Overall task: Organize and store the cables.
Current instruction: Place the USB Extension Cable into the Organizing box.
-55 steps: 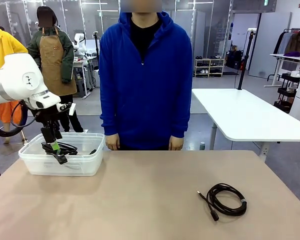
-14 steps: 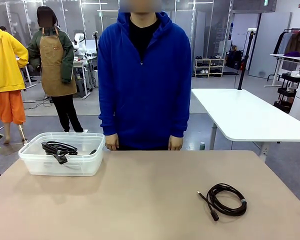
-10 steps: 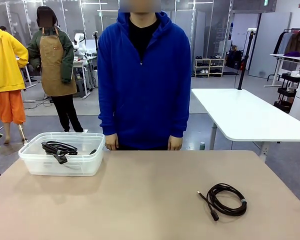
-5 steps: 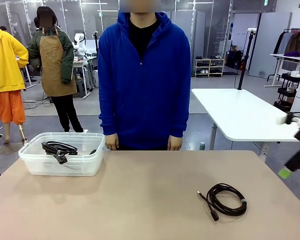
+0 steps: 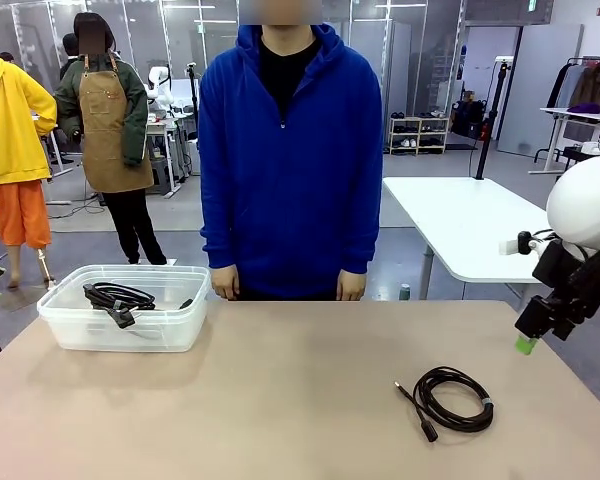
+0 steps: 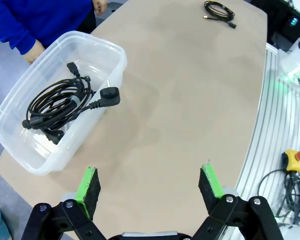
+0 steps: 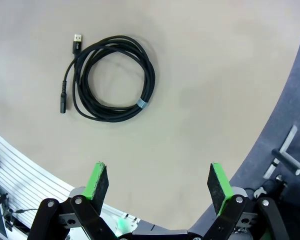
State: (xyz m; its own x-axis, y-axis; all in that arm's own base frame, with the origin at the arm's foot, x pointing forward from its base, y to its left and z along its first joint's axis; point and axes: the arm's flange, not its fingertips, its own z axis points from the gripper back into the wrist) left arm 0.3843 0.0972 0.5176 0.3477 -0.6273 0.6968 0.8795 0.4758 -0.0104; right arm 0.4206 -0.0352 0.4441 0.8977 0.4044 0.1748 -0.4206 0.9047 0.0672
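Observation:
One black cable [image 5: 450,398] lies coiled on the table's near right, its plug tips pointing left. My right gripper [image 5: 532,338] hangs open above the table's right edge, up and to the right of that coil. In the right wrist view the same cable [image 7: 112,77] lies below and ahead of the open right gripper [image 7: 160,182], nothing between the fingers. A second coiled cable [image 5: 115,297] with a two-pin plug [image 6: 110,94] rests inside the clear plastic bin [image 5: 120,330] at the far left. My left gripper [image 6: 150,182] is open and empty, high over the table's left end near the bin [image 6: 115,50].
A person in a blue hoodie [image 5: 290,160] stands at the far edge with both hands hanging by the table rim. The broad tan tabletop [image 5: 280,390] lies bare between bin and coil. A white table [image 5: 480,230] stands behind on the right.
My right arm has come in from the right side and now hangs over the table's right edge. The cables, bin and person have not moved.

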